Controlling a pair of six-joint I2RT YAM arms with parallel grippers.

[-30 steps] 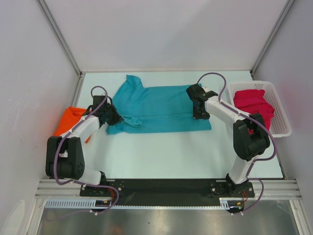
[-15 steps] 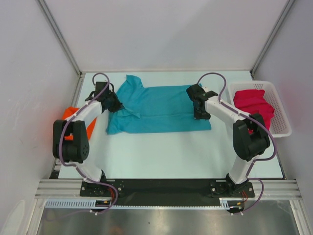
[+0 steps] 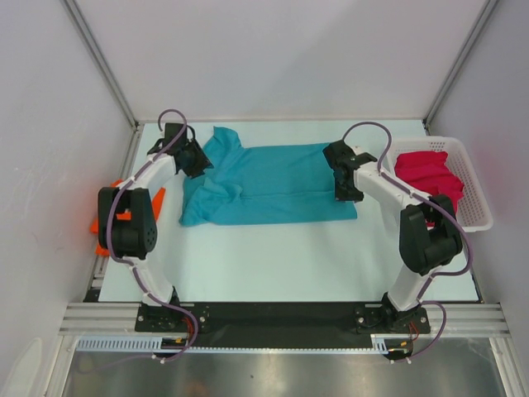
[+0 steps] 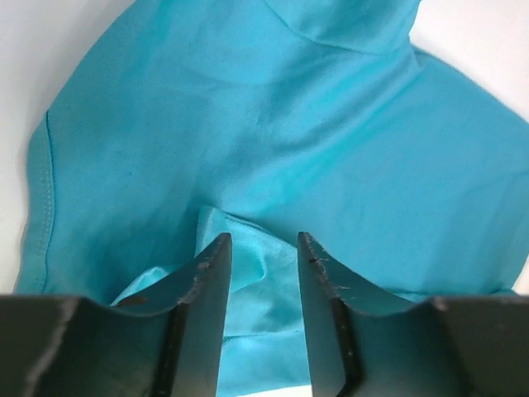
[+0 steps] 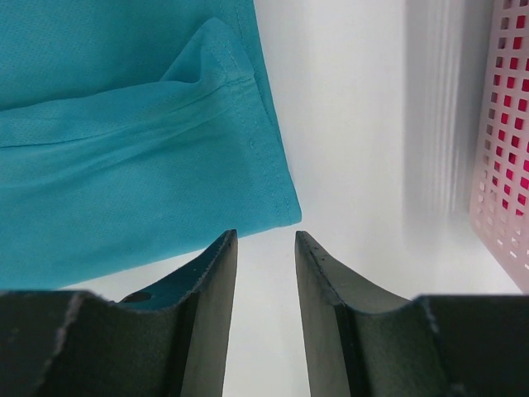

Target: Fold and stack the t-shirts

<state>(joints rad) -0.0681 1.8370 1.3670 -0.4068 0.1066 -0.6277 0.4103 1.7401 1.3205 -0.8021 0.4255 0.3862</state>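
The teal t-shirt (image 3: pixel 264 186) lies spread on the table (image 3: pixel 273 256). The left gripper (image 4: pixel 260 240) hovers over its sleeve end, the right gripper (image 5: pixel 264 236) beside the hem corner — both fingers apart, holding nothing — probably poised for the next fold.

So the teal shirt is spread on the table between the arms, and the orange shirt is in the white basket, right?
No: the top external view shows the magenta-pink shirt in the white basket; the orange shirt lies at the left edge of the table. The teal shirt is spread there, as said.
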